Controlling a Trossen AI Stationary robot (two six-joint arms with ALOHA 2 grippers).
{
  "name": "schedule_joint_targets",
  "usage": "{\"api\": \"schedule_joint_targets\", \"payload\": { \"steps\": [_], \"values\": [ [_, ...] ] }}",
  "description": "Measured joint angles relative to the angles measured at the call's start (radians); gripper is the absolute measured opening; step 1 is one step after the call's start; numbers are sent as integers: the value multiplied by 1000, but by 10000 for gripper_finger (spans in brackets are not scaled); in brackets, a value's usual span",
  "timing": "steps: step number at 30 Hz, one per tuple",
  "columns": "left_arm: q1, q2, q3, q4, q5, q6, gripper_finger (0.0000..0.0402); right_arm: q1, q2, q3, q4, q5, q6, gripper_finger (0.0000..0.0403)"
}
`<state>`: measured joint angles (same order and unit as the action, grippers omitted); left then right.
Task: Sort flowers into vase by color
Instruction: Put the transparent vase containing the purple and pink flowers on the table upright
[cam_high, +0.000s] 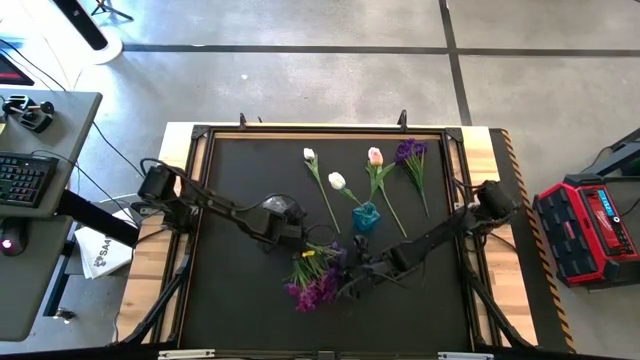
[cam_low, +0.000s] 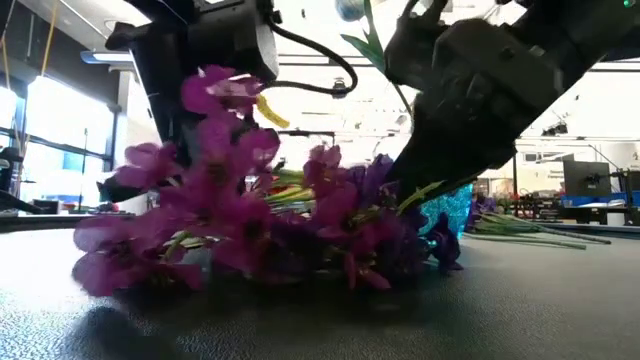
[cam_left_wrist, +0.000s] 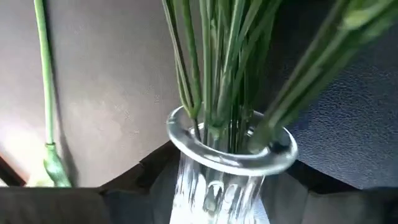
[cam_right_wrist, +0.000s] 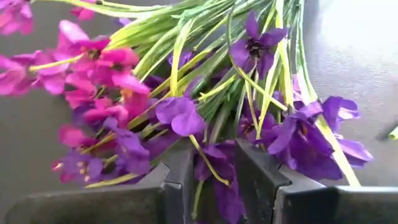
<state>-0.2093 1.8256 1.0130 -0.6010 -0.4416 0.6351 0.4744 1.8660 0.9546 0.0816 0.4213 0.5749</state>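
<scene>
A bunch of purple flowers (cam_high: 315, 280) is seen lying on its side on the black mat (cam_high: 240, 200), near the front middle of the table. Its long axis runs from the blossoms at the near side up to the green stems at the far left, where the stems enter a clear glass vase (cam_left_wrist: 231, 163). In the low view the blossoms (cam_low: 230, 215) spread along the mat and touch it. The vase mouth is shown in the left wrist view with many green stems (cam_left_wrist: 217, 68) packed inside its rim.

The left claw (cam_high: 292, 233) is placed at the stem end of the bunch, beside the vase; its dark fingers (cam_left_wrist: 134, 180) are seen on either side of the vase body, and it appears closed on the glass. The right claw (cam_high: 362, 272) is set just right of the blossoms. Its two fingers (cam_right_wrist: 261, 180) are held a narrow gap apart, with a purple blossom and a thin stem lying between them; whether they are pinched cannot be told.

Farther back on the mat, loose stems are laid well apart from the bunch: a white tulip (cam_high: 309, 155), a second white tulip (cam_high: 337, 181), a pink tulip (cam_high: 375, 156) and a purple sprig (cam_high: 410, 152), all with heads pointing to the far edge. A small blue vase (cam_high: 366, 216) stands among their stem ends, between the two arms.
</scene>
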Motion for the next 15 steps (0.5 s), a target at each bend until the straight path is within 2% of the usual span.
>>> {"api": "schedule_joint_targets", "payload": {
  "steps": [4,15],
  "values": [
    [1,-10,-1,1,22,-68,135,-4,0,0,0,4,-13,84],
    [2,-23,-2,32,116,-243,134,1,-24,27,10,5,-16,84]
  ]
}}
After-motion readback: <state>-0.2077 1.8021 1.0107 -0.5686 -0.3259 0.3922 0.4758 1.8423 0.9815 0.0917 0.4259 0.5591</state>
